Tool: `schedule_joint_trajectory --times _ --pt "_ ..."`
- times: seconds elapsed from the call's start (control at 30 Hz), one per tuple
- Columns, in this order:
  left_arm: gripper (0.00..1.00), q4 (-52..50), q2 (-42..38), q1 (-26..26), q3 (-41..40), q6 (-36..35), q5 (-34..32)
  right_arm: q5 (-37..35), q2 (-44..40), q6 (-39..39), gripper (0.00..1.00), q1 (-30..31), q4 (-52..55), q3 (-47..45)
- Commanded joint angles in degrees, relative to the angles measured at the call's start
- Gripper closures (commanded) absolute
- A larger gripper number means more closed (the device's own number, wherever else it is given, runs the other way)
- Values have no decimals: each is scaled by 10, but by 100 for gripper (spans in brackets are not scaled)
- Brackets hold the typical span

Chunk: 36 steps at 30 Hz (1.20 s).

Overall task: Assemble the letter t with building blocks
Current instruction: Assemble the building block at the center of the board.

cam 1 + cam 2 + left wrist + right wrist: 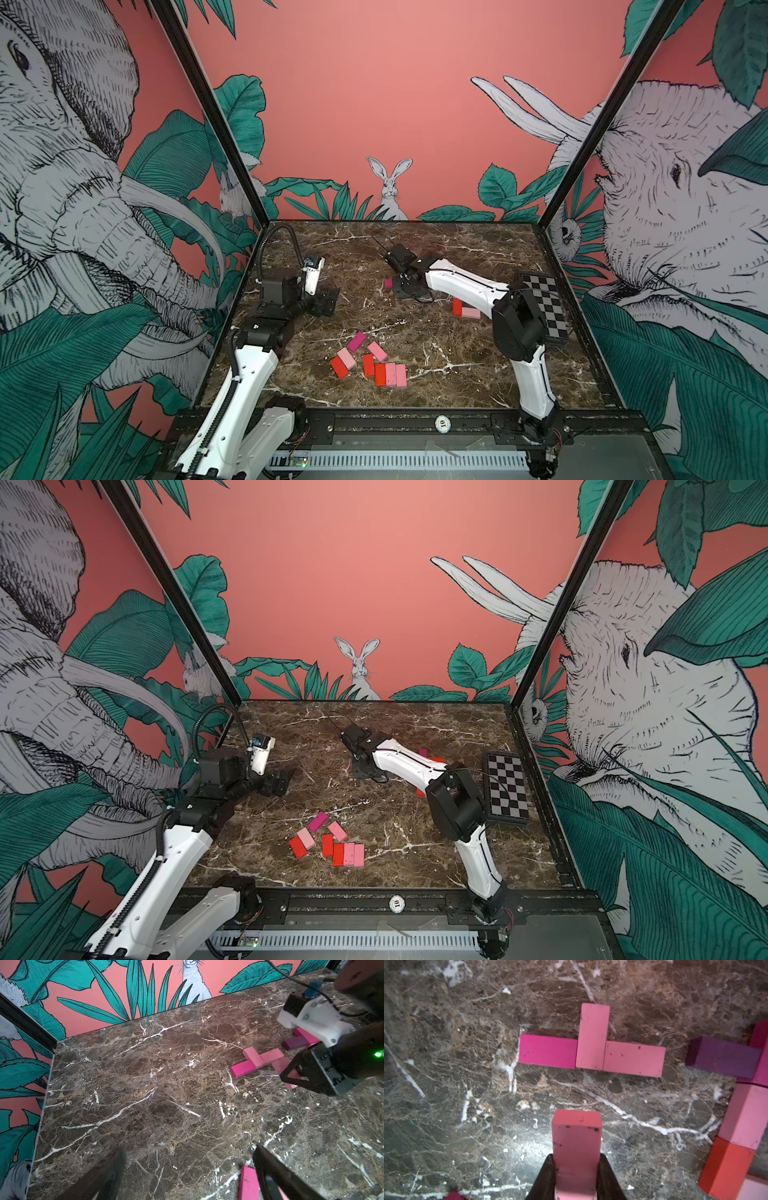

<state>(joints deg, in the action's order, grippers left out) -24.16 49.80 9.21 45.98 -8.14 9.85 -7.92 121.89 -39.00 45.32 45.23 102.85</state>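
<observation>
Hovering toward 12 o'clock on the table, the right gripper is clamped on a pink block near three joined blocks, a partial t with stem seemingly unfinished, while the left gripper sits jaws apart at 9 o'clock and spare blocks lie at 6 o'clock.

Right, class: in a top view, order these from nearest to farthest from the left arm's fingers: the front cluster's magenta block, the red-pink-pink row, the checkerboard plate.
1. magenta block, at the cluster's back, close to the left fingers.
2. red-pink-pink row, at the cluster's front.
3. checkerboard plate, far across on the right side.
</observation>
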Motion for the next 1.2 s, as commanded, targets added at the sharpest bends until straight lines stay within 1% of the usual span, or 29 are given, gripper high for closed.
schedule_joint_trajectory --times 0.0,0.53,0.83,0.93,1.17 --pt "3 -10 -7 -2 12 2 4 2 27 -18 100 0 31 21" --pt "3 -8 -9 -2 14 3 10 -15 77 -34 99 -11 52 51" --pt "3 -9 -12 -1 14 3 9 9 90 -34 96 -21 43 50" --pt "3 -10 -12 -2 13 4 9 20 96 -35 93 -23 38 47" --pt "3 -11 -13 -2 14 4 7 38 103 -36 81 -30 23 37"
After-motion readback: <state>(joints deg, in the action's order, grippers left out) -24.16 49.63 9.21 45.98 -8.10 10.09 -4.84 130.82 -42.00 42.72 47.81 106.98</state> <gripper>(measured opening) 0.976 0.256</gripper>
